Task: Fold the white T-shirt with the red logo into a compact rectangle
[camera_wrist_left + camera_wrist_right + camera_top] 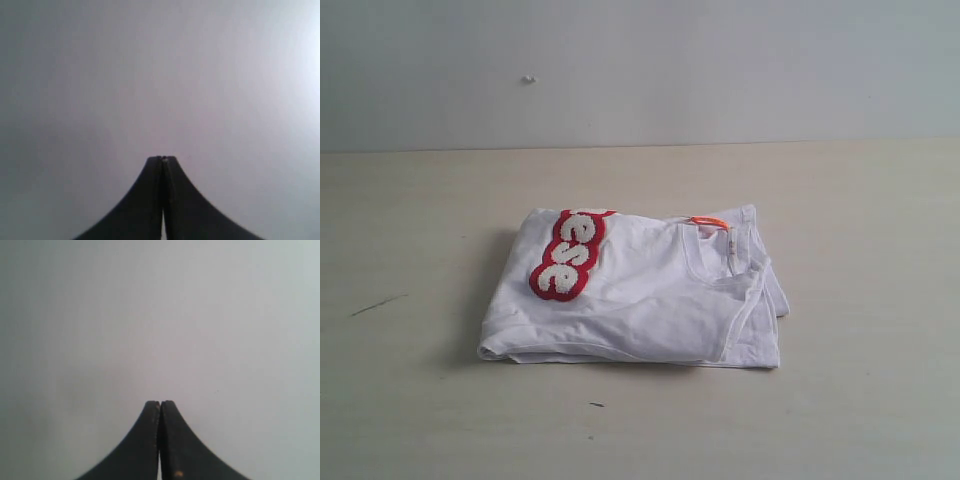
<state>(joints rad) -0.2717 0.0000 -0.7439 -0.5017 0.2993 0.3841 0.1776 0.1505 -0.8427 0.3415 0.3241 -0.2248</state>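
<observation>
The white T-shirt [650, 295] lies folded into a rough rectangle on the pale wooden table [420, 400], near the middle of the exterior view. Part of the red logo [570, 255] with fluffy white letters shows on its upper left, wrapping over the fold. The ribbed collar and the orange neck tag [708, 222] sit at the upper right. Neither arm appears in the exterior view. My left gripper [162, 159] is shut with nothing between its black fingers, facing a plain grey surface. My right gripper [160, 403] is likewise shut and empty before a plain pale surface.
A grey-white wall [640, 70] rises behind the table. Bare tabletop surrounds the shirt on all sides, with a small dark scratch [375, 305] at the left.
</observation>
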